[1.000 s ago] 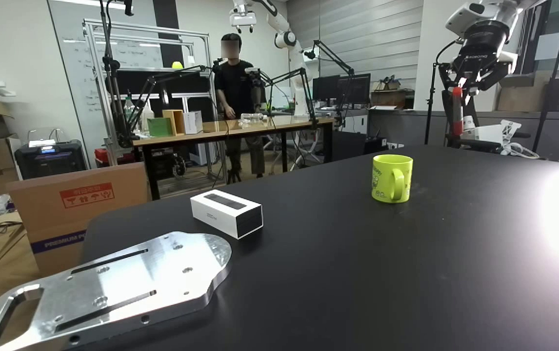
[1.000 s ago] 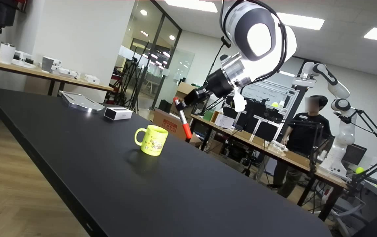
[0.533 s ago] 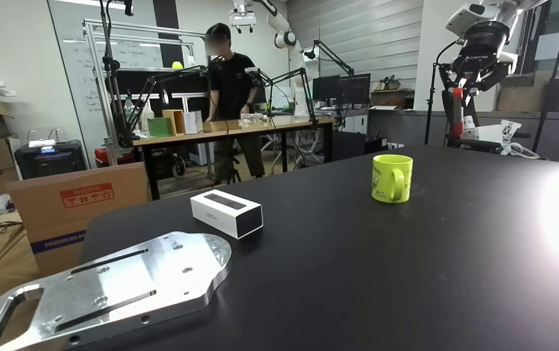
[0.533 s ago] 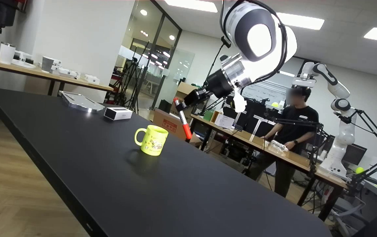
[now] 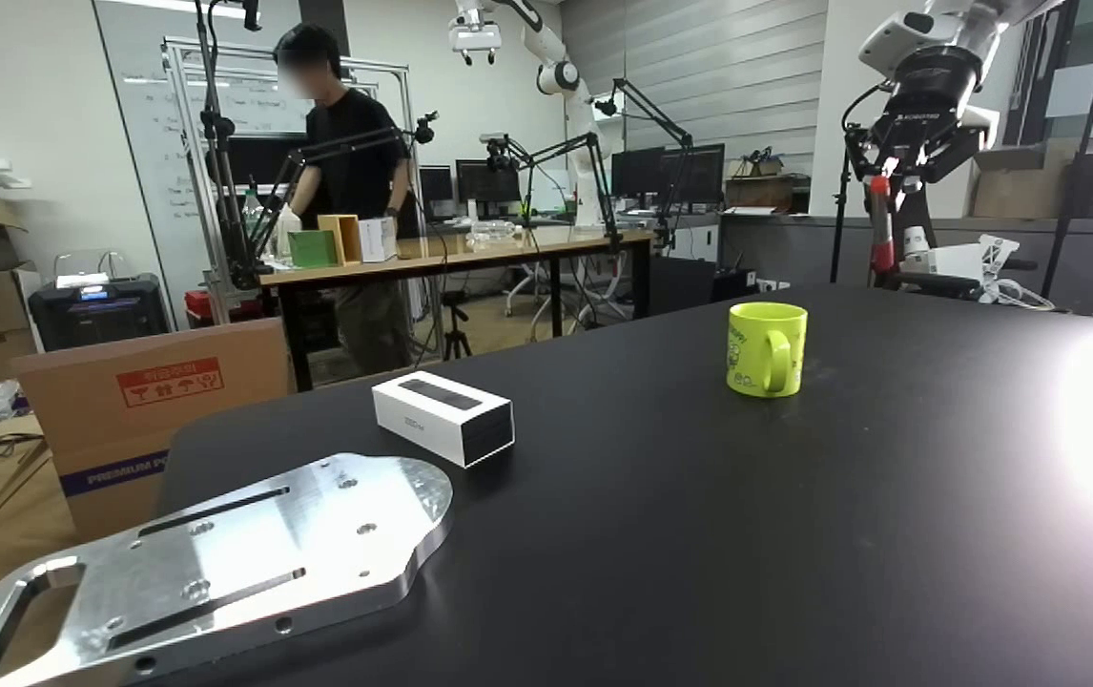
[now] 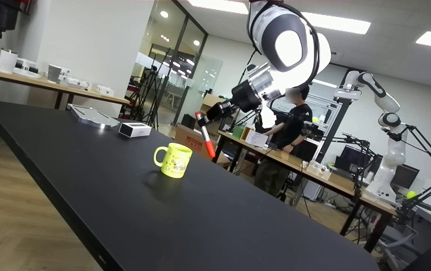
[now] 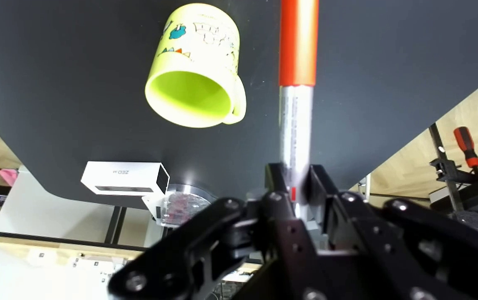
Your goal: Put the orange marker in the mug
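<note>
The yellow-green mug (image 5: pixel 747 348) stands upright on the black table, and it also shows in an exterior view (image 6: pixel 176 161) and the wrist view (image 7: pixel 199 46). My gripper (image 7: pixel 296 171) is shut on the orange marker (image 7: pixel 297 100) by its silver-white barrel. In the wrist view the marker's long orange end points away from the jaws, to the right of the mug. In an exterior view the marker (image 6: pixel 205 135) hangs tilted from the gripper (image 6: pixel 203 121), above and right of the mug, not touching it. The gripper (image 5: pixel 890 176) and marker (image 5: pixel 880 229) also show at upper right.
A white box with a dark end (image 5: pixel 442 420) and a silver metal plate (image 5: pixel 251 553) lie on the black table (image 5: pixel 699 534). Both also show in an exterior view, box (image 6: pixel 136 130) and plate (image 6: pixel 93 117). A person (image 5: pixel 356 153) stands behind a far wooden table.
My arm has moved a little to the left in both exterior views, with the marker still held. The mug has not moved. The person in the background has moved left.
</note>
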You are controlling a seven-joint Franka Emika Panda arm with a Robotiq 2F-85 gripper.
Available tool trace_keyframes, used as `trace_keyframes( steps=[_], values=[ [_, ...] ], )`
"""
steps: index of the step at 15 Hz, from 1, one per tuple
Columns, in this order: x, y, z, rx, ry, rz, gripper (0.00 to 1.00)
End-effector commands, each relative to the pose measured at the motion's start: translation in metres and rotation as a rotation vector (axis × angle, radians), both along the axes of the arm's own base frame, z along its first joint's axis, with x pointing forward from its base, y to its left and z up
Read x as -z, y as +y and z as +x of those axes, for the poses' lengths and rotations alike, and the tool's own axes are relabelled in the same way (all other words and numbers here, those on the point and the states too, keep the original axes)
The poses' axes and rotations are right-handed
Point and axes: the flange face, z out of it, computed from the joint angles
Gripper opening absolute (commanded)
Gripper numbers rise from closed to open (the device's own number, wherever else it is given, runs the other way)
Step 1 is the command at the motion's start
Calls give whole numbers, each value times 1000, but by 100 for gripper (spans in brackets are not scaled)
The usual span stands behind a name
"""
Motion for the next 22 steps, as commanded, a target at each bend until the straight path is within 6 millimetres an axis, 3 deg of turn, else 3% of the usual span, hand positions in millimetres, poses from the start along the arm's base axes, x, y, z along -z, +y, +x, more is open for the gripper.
trace_keyframes(
  steps=[1,7,12,17,22],
  values=[
    [-5,24,24,-28,-15,30,5],
    [2,78,57,-98,-31,76,5],
    [23,111,72,-148,-16,116,5],
    [54,124,81,-182,-8,144,5],
    [81,114,86,-177,18,154,5]
  ],
)
